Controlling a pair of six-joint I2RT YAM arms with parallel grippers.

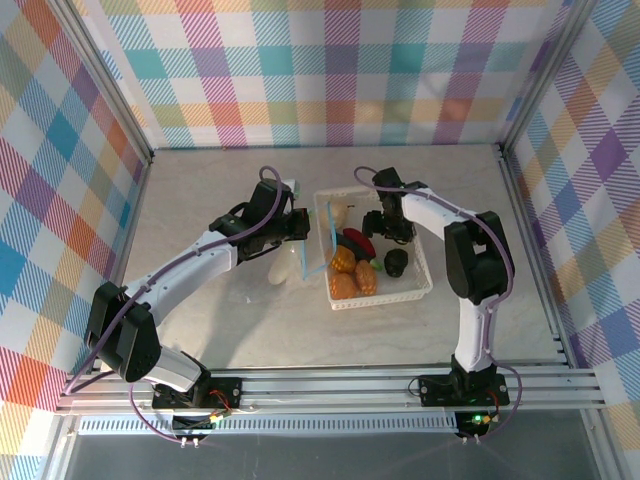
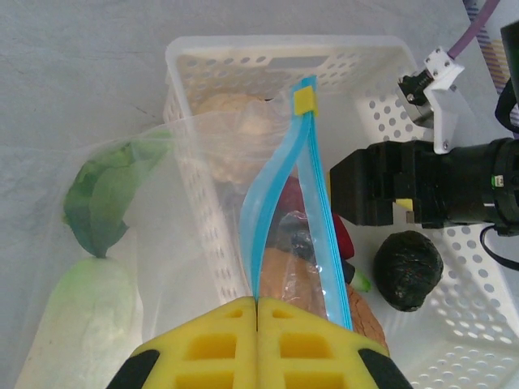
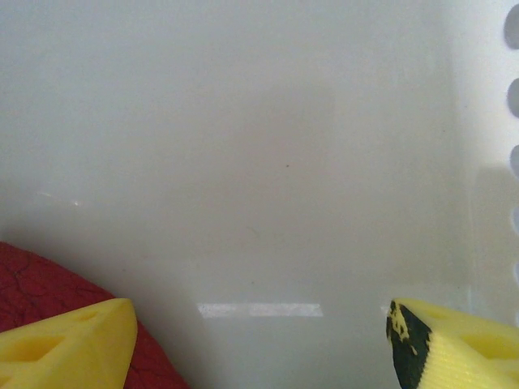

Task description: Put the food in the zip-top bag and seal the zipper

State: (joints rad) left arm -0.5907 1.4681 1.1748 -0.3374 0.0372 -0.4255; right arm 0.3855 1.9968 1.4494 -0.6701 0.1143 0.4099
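My left gripper (image 2: 258,301) is shut on the light-blue zipper (image 2: 280,186) of the clear zip-top bag (image 2: 174,219), whose mouth gapes over the basket's left wall. A white radish (image 2: 81,316) with green leaves lies inside the bag. In the basket are a tan shell piece (image 2: 235,130), orange bread pieces (image 1: 345,285), a dark red piece (image 3: 49,300) and a black lump (image 2: 408,270). My right gripper (image 3: 259,324) is open just above the basket floor, the red piece beside its left finger. From above, the left gripper (image 1: 300,228) is just left of the basket and the right gripper (image 1: 385,228) is inside it.
The white lattice basket (image 1: 385,300) stands mid-table between the arms; its holed wall (image 3: 512,97) is close on the right of my right gripper. A yellow tab (image 2: 304,101) sits at the zipper's far end. Bare marbled table (image 1: 200,190) surrounds the basket.
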